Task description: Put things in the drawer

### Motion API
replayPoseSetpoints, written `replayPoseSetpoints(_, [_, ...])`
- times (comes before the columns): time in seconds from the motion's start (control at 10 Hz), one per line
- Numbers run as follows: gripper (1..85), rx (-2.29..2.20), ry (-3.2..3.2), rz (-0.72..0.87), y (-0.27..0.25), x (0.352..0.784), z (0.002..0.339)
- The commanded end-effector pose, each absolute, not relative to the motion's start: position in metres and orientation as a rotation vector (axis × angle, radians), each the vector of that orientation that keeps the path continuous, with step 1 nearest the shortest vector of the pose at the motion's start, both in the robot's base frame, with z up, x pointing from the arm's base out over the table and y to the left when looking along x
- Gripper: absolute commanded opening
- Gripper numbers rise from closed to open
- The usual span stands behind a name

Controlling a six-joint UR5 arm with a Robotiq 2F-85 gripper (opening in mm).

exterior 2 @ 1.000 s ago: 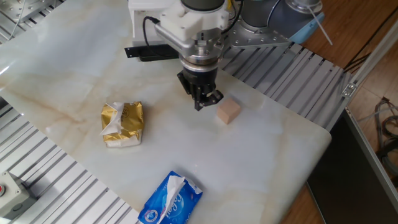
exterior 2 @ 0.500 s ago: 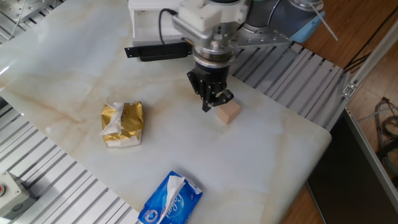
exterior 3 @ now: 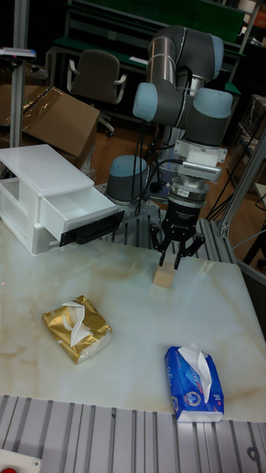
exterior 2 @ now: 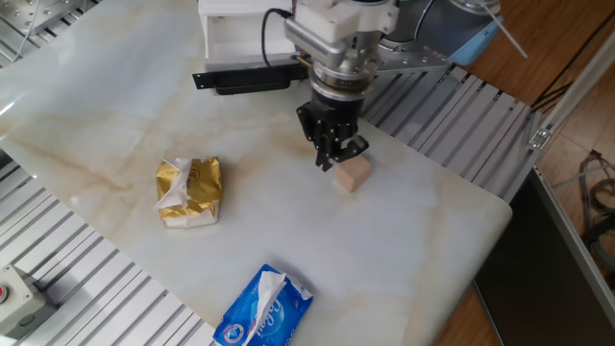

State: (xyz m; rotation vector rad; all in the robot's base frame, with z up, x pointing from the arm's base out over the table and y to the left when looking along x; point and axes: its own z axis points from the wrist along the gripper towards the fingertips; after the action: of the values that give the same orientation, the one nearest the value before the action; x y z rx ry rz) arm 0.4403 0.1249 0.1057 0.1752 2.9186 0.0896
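A small pale tan wooden cube [exterior 2: 353, 174] [exterior 3: 164, 276] rests on the marble tabletop right of centre. My gripper [exterior 2: 336, 155] [exterior 3: 171, 260] hangs above and behind it, pointing down, its fingers spread open and holding nothing. Whether the fingertips [exterior 3: 162, 259] touch the cube I cannot tell. The white drawer unit [exterior 3: 41, 188] [exterior 2: 231, 29] stands at the back left, its drawer [exterior 3: 83, 214] pulled out, with a black-trimmed front [exterior 2: 245, 79].
A gold foil packet [exterior 2: 189, 190] [exterior 3: 76, 327] lies on the left of the table. A blue-and-white tissue pack [exterior 2: 264, 308] [exterior 3: 193, 383] lies near the front edge. Ribbed metal rails [exterior 2: 461, 115] border the marble slab.
The gripper has moved right a little, and is still above and behind the cube. The cube, the packets and the drawer have stayed put.
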Motion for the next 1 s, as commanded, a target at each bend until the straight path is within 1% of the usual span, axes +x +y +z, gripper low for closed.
replayPoseSetpoints(0.0, [40.0,0.170,2.906,0.094,0.128,0.433,0.101])
replayPoseSetpoints(0.3, [40.0,0.158,2.870,0.064,0.130,0.432,0.099])
replayPoseSetpoints(0.4, [36.3,0.159,2.941,0.013,0.125,0.410,0.096])
replayPoseSetpoints(0.5, [36.0,0.149,2.995,0.012,0.127,0.393,0.095])
replayPoseSetpoints(0.6, [36.0,0.150,2.991,0.036,0.130,0.394,0.095])
replayPoseSetpoints(0.8, [37.0,0.106,3.039,-0.021,0.122,0.382,0.094])
replayPoseSetpoints(0.9, [40.0,0.064,3.090,-0.011,0.124,0.369,0.093])
